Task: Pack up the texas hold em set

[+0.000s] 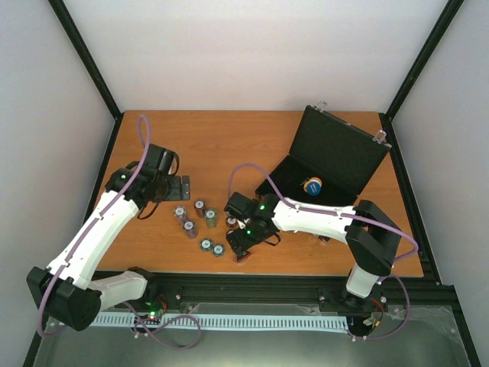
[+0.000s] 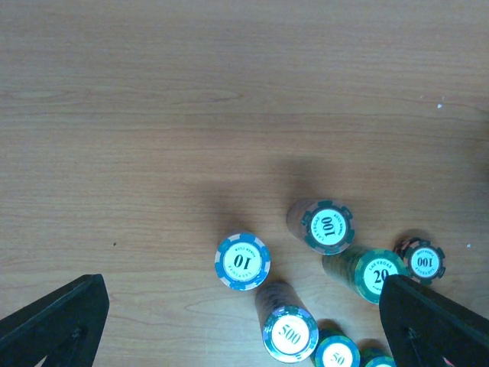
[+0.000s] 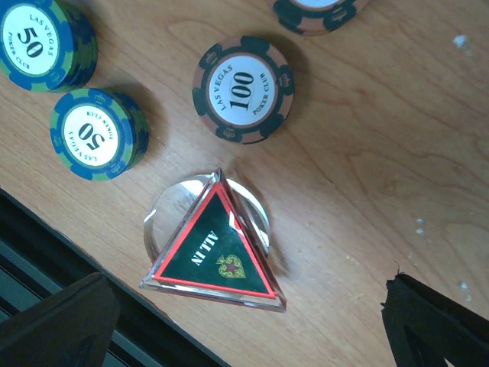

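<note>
Left jaws: spread wide and empty; the left gripper hangs over bare wood, just to the far left of the chips.
Right jaws: spread wide, gripping nothing; the right gripper hangs over the token, close to the near edge.
Token: a dark green triangle with a red rim, marked ALL IN. It lies flat on the table between the right fingers and touches neither.
Clear piece: a round see-through shape shows under the token; whether the two are joined I cannot tell.
Chips: small upright stacks are clustered mid-table between the two grippers, none in the case. The left wrist view shows tops marked 10, 100, 500 and 20.
Chips by the token: a brownish 100 stack stands just beside it but apart. Two blue 50 stacks stand side by side to its left.
Case: black, open at the far right of the table, with the lid tilted up and silver latches on its top edge.
Disc: blue, lying inside the open case.
Table: brown wood, with a black rail along its near edge.
</note>
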Controlling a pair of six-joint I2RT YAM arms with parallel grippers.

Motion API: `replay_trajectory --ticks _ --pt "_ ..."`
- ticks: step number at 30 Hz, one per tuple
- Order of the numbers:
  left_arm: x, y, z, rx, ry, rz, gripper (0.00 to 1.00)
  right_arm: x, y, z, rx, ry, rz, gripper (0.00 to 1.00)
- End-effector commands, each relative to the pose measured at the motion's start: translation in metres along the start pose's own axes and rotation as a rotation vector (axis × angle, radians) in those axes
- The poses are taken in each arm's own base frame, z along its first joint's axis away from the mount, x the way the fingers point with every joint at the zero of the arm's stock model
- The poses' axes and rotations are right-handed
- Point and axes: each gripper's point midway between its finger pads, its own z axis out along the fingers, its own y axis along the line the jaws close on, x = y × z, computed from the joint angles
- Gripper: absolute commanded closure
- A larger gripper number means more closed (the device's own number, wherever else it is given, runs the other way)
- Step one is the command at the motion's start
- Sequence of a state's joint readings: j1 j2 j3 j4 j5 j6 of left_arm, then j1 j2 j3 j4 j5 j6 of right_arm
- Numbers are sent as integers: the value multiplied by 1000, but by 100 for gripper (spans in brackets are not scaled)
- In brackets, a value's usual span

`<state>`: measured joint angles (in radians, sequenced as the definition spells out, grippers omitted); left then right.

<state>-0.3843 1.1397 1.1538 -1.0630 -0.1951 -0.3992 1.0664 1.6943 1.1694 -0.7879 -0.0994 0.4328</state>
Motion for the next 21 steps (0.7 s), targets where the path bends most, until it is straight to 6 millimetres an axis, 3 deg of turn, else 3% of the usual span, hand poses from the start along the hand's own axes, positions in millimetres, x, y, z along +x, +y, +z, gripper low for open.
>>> replay_trajectory --ticks 1,21 --pt "12 1 -2 11 27 -12 0 0 11 8 0 10 47 5" --pt "16 -7 -13 86 6 29 0 5 6 31 150 18 228 13"
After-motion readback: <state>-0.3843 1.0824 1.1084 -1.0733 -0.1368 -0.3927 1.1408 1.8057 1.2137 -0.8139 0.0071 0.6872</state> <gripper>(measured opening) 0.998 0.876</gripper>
